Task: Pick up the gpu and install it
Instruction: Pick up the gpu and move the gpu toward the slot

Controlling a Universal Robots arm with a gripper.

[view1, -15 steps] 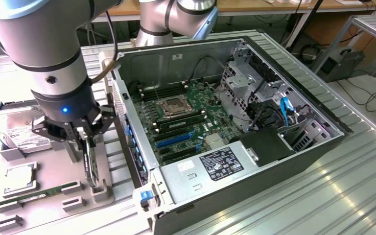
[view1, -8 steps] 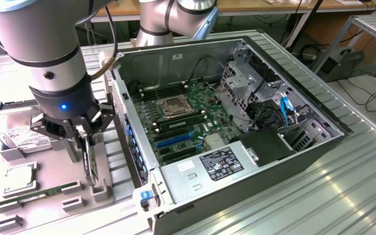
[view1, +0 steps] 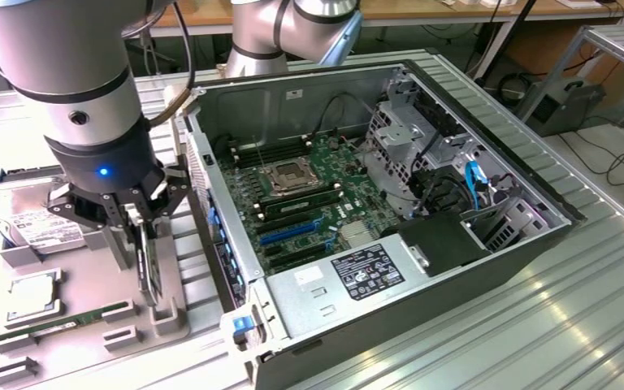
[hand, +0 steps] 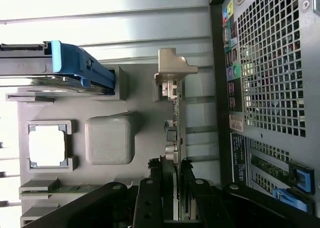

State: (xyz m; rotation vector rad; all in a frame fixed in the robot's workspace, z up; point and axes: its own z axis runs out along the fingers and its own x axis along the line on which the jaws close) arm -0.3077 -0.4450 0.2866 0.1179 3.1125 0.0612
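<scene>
- On tray (view1: 84,280), exterior view's left, gpu (view1: 152,284) stands on edge in its slot.
- My gripper (view1: 142,244) pinches its top edge, a finger on each face.
- Likely light, stiff, fragile: I'd grip bare board, not chips.

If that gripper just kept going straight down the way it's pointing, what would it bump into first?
Most likely the gpu, standing on edge in the grey tray directly beneath the gripper. I can't tell whether they touch.
</scene>
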